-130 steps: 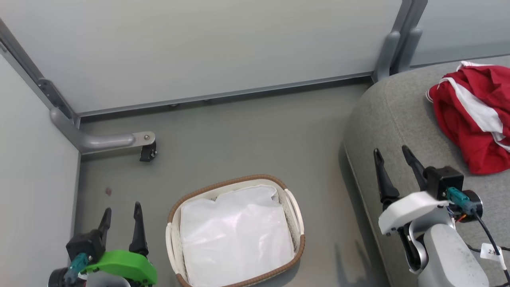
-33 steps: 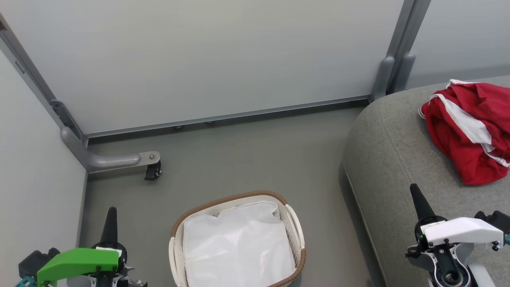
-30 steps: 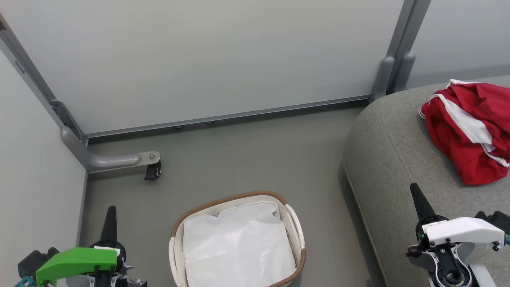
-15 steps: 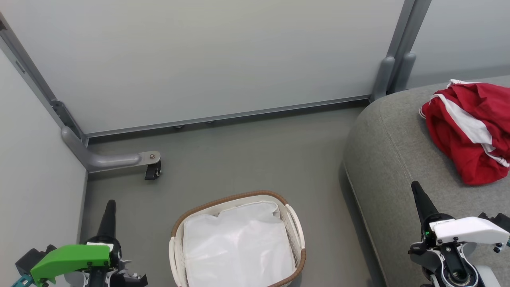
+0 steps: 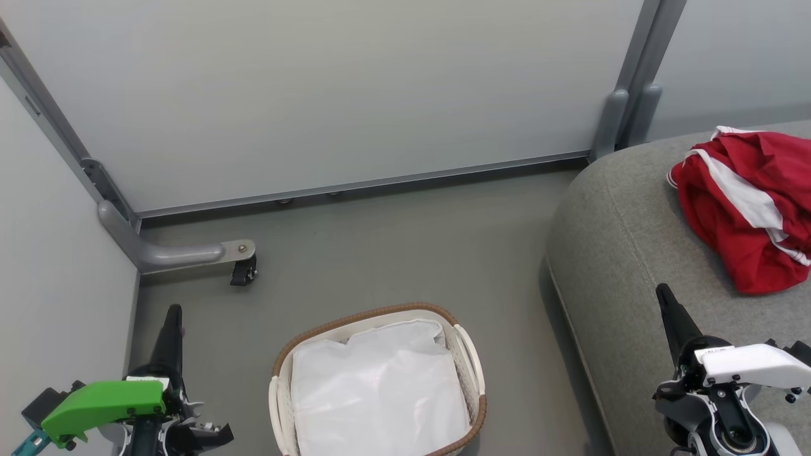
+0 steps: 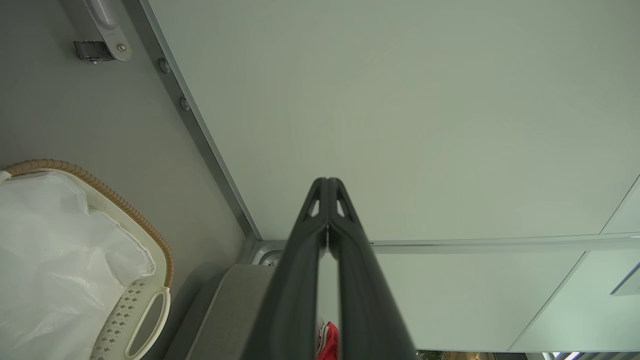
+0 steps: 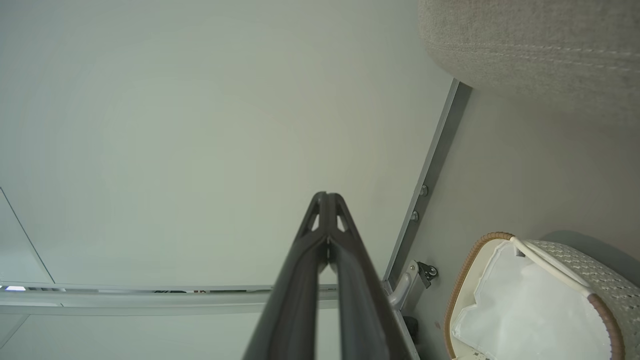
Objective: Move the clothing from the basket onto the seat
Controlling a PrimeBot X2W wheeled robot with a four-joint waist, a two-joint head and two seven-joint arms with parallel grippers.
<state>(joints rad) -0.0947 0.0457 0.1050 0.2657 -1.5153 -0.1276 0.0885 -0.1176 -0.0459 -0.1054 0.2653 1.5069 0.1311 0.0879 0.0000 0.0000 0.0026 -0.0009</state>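
The left gripper (image 5: 172, 313), on a bright green mount at the lower left of the head view, has its two dark fingers pressed together, holding nothing. In the left wrist view the fingers (image 6: 310, 235) meet at their tips and point toward a pale wall panel (image 6: 400, 100). The gripper hangs over the grey floor (image 5: 393, 240), just left of the basket (image 5: 355, 318).

The right gripper (image 5: 663, 292), on a white mount at the lower right, also has its fingers pressed together and empty. It hangs over the near part of the seat (image 5: 621, 221), a grey fabric couch with a rounded edge.

The basket is an oval white plastic laundry basket with a brown woven rim, standing on the floor between the two grippers. Inside it lies a crumpled white fabric liner (image 5: 380, 386).

The clothing (image 5: 747, 209), a heap of red sports fabric with white stripes, lies on the seat at the far right, well apart from the basket.

Beyond the basket, a grey metal foot (image 5: 171, 253) with a small black castor (image 5: 242, 272) juts from the panel frame.
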